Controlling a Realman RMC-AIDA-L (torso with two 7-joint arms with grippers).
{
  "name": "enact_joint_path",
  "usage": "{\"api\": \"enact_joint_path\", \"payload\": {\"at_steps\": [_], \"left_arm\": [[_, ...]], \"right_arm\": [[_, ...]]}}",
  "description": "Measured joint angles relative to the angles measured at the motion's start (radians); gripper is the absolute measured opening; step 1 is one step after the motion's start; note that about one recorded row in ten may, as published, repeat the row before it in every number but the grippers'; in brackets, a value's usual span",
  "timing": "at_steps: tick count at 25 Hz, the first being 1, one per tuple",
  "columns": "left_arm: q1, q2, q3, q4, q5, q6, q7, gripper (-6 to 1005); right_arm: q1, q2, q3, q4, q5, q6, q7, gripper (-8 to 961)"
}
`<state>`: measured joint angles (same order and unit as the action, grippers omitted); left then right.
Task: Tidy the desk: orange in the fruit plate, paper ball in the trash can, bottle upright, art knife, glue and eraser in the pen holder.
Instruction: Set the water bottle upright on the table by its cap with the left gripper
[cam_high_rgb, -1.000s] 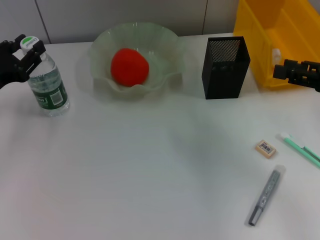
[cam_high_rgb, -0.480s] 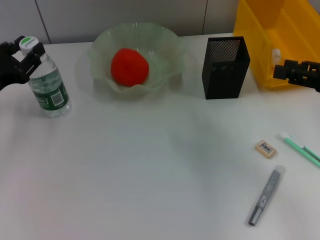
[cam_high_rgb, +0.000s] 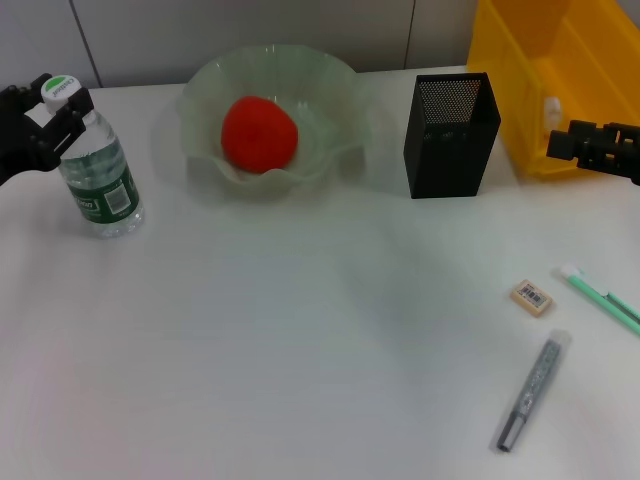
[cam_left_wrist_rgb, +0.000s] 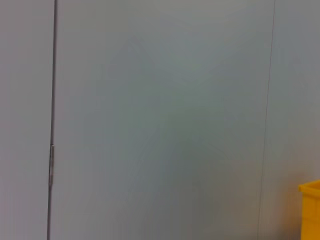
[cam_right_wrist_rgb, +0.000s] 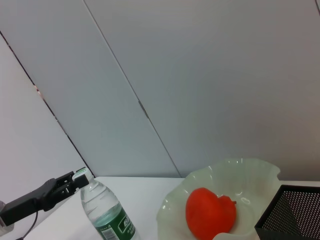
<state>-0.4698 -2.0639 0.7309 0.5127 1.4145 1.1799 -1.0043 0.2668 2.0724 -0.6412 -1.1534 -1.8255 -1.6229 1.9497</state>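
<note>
The bottle (cam_high_rgb: 98, 165), clear with a green label, stands upright with its white-and-green cap between the left gripper's (cam_high_rgb: 55, 105) fingers. The red-orange orange (cam_high_rgb: 259, 133) lies in the pale-green wavy fruit plate (cam_high_rgb: 330, 90). Well away from those fingers, near the right gripper (cam_high_rgb: 565, 141), stand the black mesh pen holder (cam_high_rgb: 450, 135) and yellow trash can (cam_high_rgb: 530, 60), with the beige eraser (cam_high_rgb: 531, 297) flat on the desk.

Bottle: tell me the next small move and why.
Probably open the left end effector and draw it away: the bottle already stands upright on the table, with the end effector at its cap.
</note>
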Motion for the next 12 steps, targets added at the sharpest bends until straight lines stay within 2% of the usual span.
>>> {"api": "enact_joint_path", "payload": {"at_steps": [12], "left_arm": [[0.005,0.000,-0.011,0.008,-0.021,0.041,-0.003,463]], "right_arm": [[-0.002,0.000,0.002,0.000,-0.001,0.002,0.000,577]]}}
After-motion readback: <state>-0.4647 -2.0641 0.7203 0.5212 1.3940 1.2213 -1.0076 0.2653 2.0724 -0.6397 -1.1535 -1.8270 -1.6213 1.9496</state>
